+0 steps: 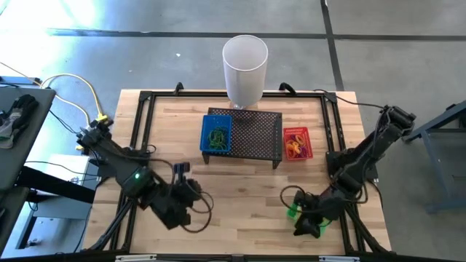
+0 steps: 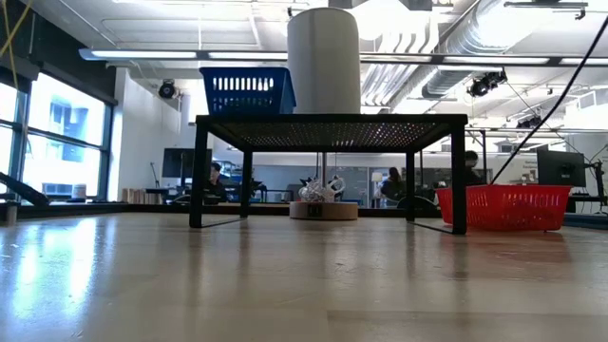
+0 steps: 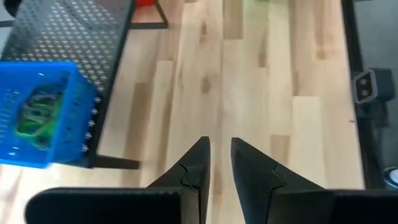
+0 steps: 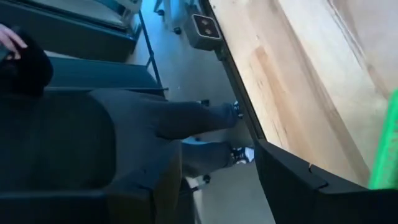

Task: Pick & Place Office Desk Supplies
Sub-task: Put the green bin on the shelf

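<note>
Both arms sit low in the high view, away from the baskets; judged as between picks or at rest, no item in hand.

Left gripper [image 1: 191, 191] lower left of centre over bare worktop [image 1: 240, 196]; its wrist view shows the fingers [image 3: 198, 163] nearly closed, narrow gap, gripping nothing.

Right gripper [image 1: 306, 224] at lower right near the worktop edge, beside a bright green piece [image 1: 293, 212]; can't say what that piece is. Right wrist view shows two fingers [image 4: 298, 180] well apart, nothing seen between them.

Supplies: green loops [image 1: 215, 136] in the blue basket [image 1: 204, 124] on the black mesh stand [image 1: 255, 135], centre frame; orange and red loops [image 1: 295, 145] in the red basket [image 1: 297, 130] just right of the stand. Thin, tangled, floppy-looking. White cylinder [image 1: 245, 69] behind the stand.

Next move probably calls for one arm reaching to a basket with fingers spread wider.
</note>
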Tool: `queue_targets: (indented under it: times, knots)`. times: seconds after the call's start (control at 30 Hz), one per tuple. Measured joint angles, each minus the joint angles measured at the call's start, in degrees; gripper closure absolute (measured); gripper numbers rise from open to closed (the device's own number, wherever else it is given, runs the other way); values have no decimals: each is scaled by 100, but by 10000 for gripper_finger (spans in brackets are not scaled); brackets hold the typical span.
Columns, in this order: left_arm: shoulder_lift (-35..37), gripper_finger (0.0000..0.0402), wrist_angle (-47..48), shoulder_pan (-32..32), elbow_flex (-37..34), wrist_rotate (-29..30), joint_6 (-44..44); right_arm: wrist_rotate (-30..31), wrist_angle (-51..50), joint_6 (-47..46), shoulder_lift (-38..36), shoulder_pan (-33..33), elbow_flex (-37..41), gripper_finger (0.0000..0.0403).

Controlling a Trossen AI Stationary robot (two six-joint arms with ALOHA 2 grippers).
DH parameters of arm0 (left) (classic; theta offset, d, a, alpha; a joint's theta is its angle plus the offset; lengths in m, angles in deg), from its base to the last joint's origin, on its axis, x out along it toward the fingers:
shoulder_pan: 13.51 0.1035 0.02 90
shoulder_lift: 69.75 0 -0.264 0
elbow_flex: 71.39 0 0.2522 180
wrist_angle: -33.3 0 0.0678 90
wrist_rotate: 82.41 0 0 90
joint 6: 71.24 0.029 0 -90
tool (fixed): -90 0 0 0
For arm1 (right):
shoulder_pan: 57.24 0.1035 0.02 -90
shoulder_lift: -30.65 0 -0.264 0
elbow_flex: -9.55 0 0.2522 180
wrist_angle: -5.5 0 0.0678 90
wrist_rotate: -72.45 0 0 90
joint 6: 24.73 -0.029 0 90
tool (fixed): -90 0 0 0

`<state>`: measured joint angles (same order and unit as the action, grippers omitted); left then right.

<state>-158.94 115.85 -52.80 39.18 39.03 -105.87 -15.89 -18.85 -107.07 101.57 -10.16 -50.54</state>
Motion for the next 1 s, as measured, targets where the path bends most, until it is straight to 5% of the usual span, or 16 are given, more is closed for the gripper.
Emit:
queue_targets:
  times: [0.43, 1.0]
  knots:
    - [-395, 343, 13, -677, 2, 121, -775, 486, -1061, 277, 605, 649, 0, 229]
    - [-520, 343, 14, -787, 2, 147, -1183, 123, -1270, 610, 2011, 625, 2, 267]
